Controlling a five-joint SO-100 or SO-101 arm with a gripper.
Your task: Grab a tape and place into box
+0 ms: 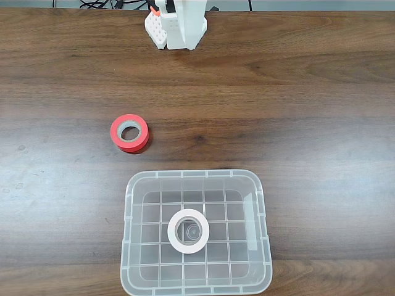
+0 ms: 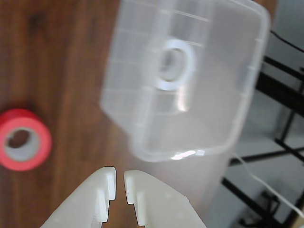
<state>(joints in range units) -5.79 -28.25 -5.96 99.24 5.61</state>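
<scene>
On my wrist camera, the white hand (image 2: 119, 183) fills the bottom edge, its two fingers (image 2: 145, 199) drawn nearly together with only a thin slit between the tips, pinching nothing. It hangs above the brown wooden bench (image 2: 71, 71), clear of everything on it.

To the left in the wrist view, a red roll of tape with a grey core (image 2: 23, 139) lies flat on the wood, apart from the hand. Beyond the fingertips sits the clear plastic box (image 2: 223, 128), blurred in this view, and inside it I see the white tape (image 2: 176, 65) lying flat on the gridded floor near the middle.

My fixed view confirms the layout: the box (image 1: 131, 246) sits at the bottom edge of that frame, the white tape (image 1: 188, 231) resting flat near its centre, away from the walls. The red roll (image 1: 130, 132) lies outside the box, near its upper left corner but not touching it. At the top edge of that frame hangs my white hand (image 1: 179, 28), well apart from both rolls.
</scene>
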